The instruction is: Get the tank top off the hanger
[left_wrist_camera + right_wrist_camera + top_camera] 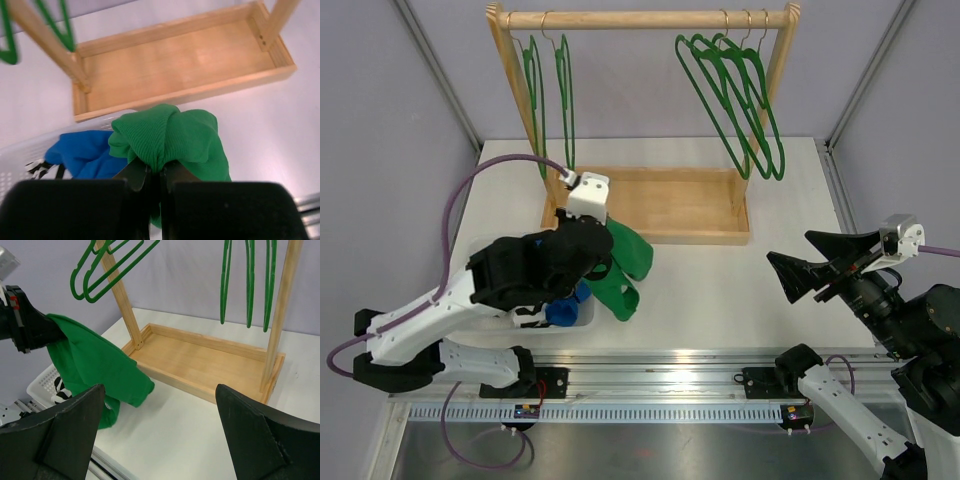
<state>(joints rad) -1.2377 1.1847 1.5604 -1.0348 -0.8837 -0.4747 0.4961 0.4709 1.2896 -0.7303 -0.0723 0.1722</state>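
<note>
My left gripper is shut on the green tank top, which hangs from it above the table beside a white basket. In the left wrist view the jaws pinch a bunched fold of the green tank top. The tank top is off the hangers. Several green hangers hang empty on the wooden rack's rail. My right gripper is open and empty over the table's right side, well away from the cloth.
The wooden rack has a tray base at the table's back. Two more green hangers hang at the rail's left. The white basket holds a blue garment and a black-and-white item.
</note>
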